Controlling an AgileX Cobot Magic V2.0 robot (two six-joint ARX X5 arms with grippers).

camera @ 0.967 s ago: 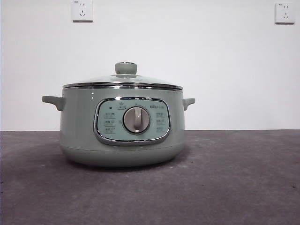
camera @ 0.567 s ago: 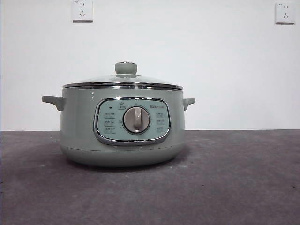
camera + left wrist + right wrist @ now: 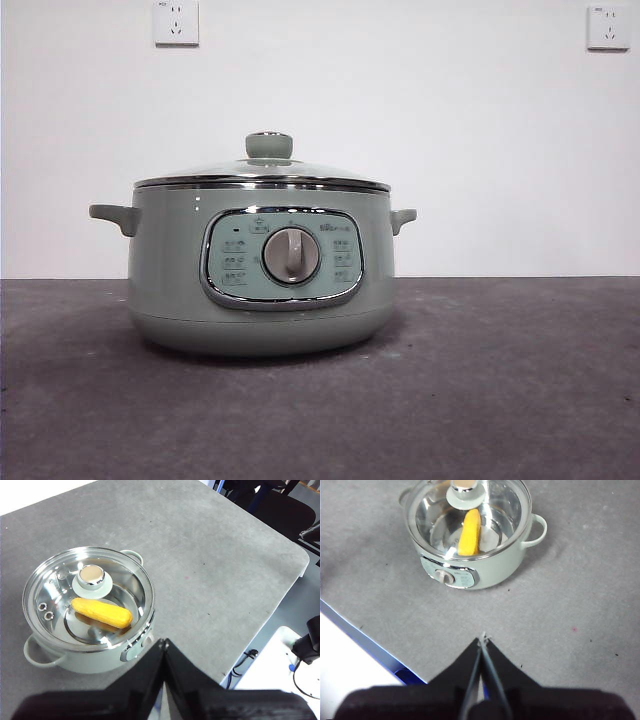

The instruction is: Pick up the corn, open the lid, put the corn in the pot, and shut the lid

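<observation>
The sage-green pot (image 3: pixel 260 270) stands on the grey table with the glass lid (image 3: pixel 262 172) seated on its rim. Through the glass, the wrist views show the yellow corn (image 3: pixel 101 612) lying inside the pot (image 3: pixel 87 655); it also shows in the right wrist view (image 3: pixel 469 532). In the front view the corn is hidden. My left gripper (image 3: pixel 163 642) is shut and empty, high above the table beside the pot. My right gripper (image 3: pixel 482 639) is shut and empty, high above the table in front of the pot's (image 3: pixel 485 575) dial side. Neither gripper shows in the front view.
Two wall sockets (image 3: pixel 176 22) sit high on the white wall behind. The table's rounded corner and edge (image 3: pixel 300 565) lie beyond the pot in the left wrist view, with chairs and cables past it. A white and blue edge (image 3: pixel 365 640) borders the table in the right wrist view.
</observation>
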